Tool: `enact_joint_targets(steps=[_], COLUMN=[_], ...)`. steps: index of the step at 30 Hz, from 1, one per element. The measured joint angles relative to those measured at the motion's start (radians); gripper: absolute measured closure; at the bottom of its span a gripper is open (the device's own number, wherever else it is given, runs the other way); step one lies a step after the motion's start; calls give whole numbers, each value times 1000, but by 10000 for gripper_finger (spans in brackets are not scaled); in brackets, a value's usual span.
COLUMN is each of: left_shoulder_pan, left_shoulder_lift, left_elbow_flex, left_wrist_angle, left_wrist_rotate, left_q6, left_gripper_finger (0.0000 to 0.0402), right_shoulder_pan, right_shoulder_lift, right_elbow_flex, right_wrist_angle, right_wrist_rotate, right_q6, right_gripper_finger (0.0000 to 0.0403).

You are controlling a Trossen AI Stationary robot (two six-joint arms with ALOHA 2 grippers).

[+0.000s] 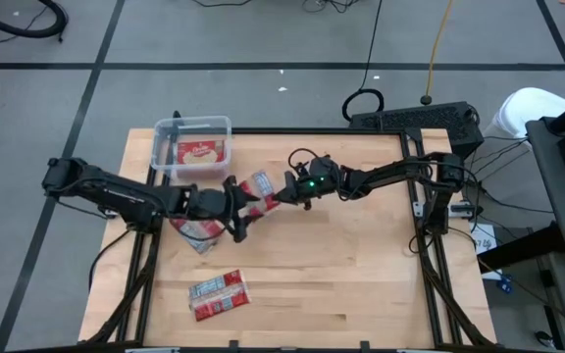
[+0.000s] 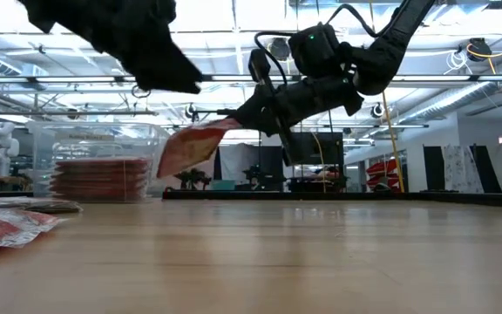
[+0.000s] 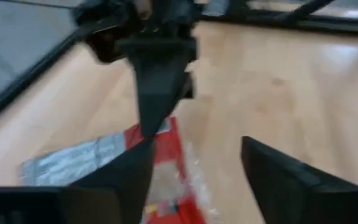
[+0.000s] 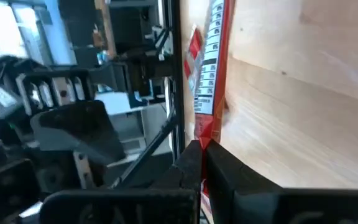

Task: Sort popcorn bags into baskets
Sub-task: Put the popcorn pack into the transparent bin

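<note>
My right gripper (image 1: 281, 192) reaches in from the table's right and is shut on one red popcorn bag (image 1: 260, 185), holding it in the air above mid-table. My left gripper (image 1: 236, 208) hovers open just left of that bag, its fingers (image 3: 138, 177) apart with nothing between them, and in the low view it stands above the bag (image 2: 192, 145). The clear basket (image 1: 160, 129) sits at the far left with red bags (image 1: 201, 152) lying flat inside. Another bag lies on the table under my left arm. My right gripper pinches the bag's right-hand end (image 4: 205, 134) between its two shut fingers (image 4: 229, 177). The fingers come nearly level from the table's right. The bag is lifted clear of the table and slopes down to the left from the fingers (image 2: 234, 122).
One bag lies near the front edge, left of middle. The right half of the wooden table (image 1: 381, 275) is bare. A dark keyboard-like box (image 1: 415, 123) sits beyond the far right corner.
</note>
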Motion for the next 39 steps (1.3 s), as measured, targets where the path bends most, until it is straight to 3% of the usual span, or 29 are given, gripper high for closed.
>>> enact_joint_targets(steps=[2, 5, 11, 17, 23, 26, 32, 39], left_shoulder_pan=[-23, -25, -24, -16, 26, 38, 47, 55], left_shoulder_lift=[9, 74, 167, 194, 195, 193, 187, 187], left_elbow_flex=[-3, 2, -1, -1, -1, -1, 39, 170], left_wrist_angle=[-13, 6, 64, 80, 68, 68, 21, -215], left_wrist_rotate=[-60, -71, -117, -260, -245, -216, -178, -161], left_q6=[5, 20, 23, 24, 8, 18, 20, 20], left_gripper_finger=[119, 78, 76, 118, 178, 231, 374, 363], right_shoulder_pan=[-2, -2, -2, -2, 0, 0, 1, -7], right_shoulder_lift=[0, 0, 0, 0, 0, 0, -1, -23], right_elbow_flex=[0, 0, 0, 0, 0, 0, 0, 0], right_wrist_angle=[-1, 4, 67, 124, 137, 137, 156, 154], right_wrist_rotate=[6, 11, 39, 60, 59, 55, 36, 29], right_q6=[15, 27, 73, 113, 138, 138, 138, 139], right_gripper_finger=[403, 403, 403, 403, 403, 403, 403, 375])
